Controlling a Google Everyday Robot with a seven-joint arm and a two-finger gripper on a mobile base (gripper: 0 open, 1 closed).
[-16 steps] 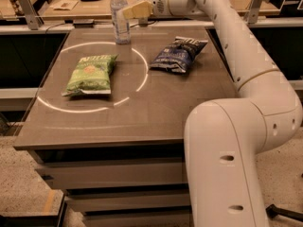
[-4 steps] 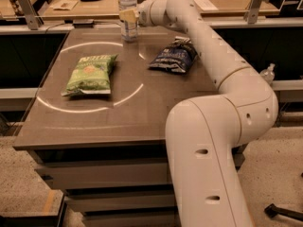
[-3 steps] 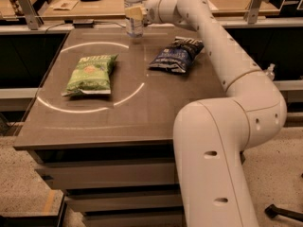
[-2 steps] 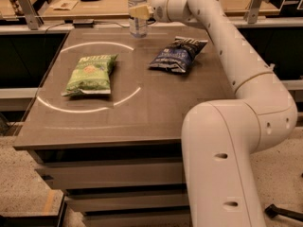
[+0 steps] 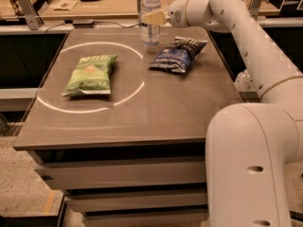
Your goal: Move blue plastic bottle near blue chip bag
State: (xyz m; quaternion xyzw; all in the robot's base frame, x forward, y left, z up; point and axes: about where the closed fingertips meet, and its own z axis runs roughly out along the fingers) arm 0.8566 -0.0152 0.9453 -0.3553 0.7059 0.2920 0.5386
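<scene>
Moved: the blue plastic bottle (image 5: 150,33) and the gripper (image 5: 151,18) have travelled right along the back of the table (image 5: 142,122) since the earliest frame. They started behind the green chip bag's side and are now just left of the blue chip bag (image 5: 178,55). Over the last second they have kept sliding that way in small steps.
Unmoved: both bags lie where they did before.
Gripper: it is at the far edge of the table, reaching in from the right at the height of the bottle's label band. One pale finger (image 5: 154,18) crosses the front of the bottle, and the claw is clamped on the bottle's middle.
Blue plastic bottle: it is upright with its white cap on top, held at its waist. Its base is at the tabletop or barely above it; I cannot tell which.
Bottle to blue chip bag: they are near each other but apart. The bottle is behind and to the left of the bag's upper corner, with a strip of bare table between them.
Blue chip bag: it lies flat and crinkled on the right rear part of the table, with its dark printed end pointing to the back right.
Green chip bag (image 5: 91,73): it lies flat on the left half of the table, well apart from the bottle.
White ring (image 5: 136,87): a bright circle on the tabletop that encloses the green chip bag. The bottle stands at its back right rim and the blue chip bag is just outside it.
Arm (image 5: 246,37): white, it runs from the gripper rightward and then down to the large robot body (image 5: 251,169) in the right foreground.
Behind the table: a wooden counter (image 5: 109,6).
</scene>
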